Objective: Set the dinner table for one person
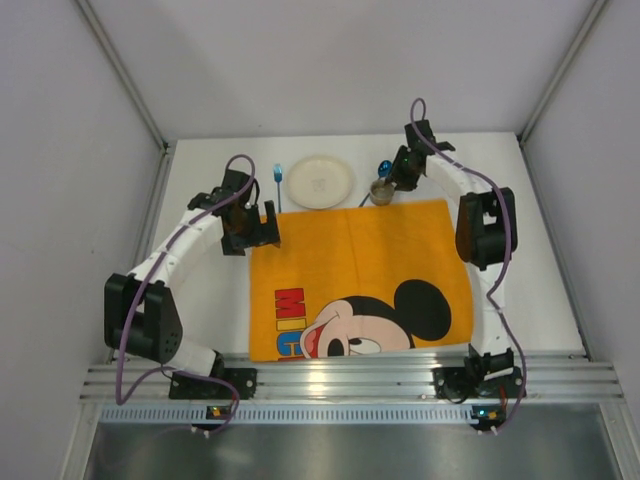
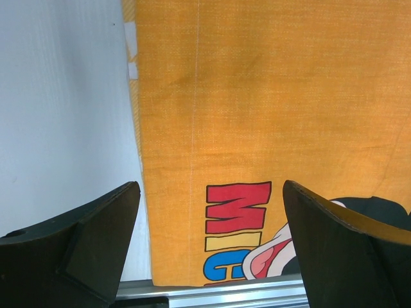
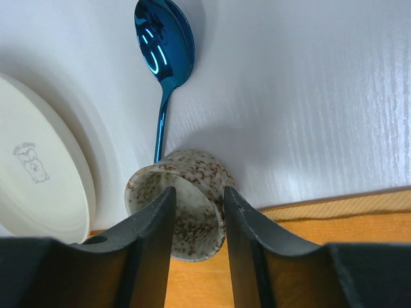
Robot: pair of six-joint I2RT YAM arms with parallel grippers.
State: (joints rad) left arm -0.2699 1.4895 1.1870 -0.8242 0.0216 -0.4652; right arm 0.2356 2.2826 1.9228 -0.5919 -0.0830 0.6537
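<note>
Gleaming blue spoon (image 3: 164, 48) beside speckled cup (image 3: 192, 192)

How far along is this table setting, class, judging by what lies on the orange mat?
Done: the orange placemat lies flat on the dinner table. In hand: the right arm's jaws sit at the speckled cup at the mat's far edge; grip unclear. Still to do: the plate and blue spoon lie beyond the mat, off it.
</note>
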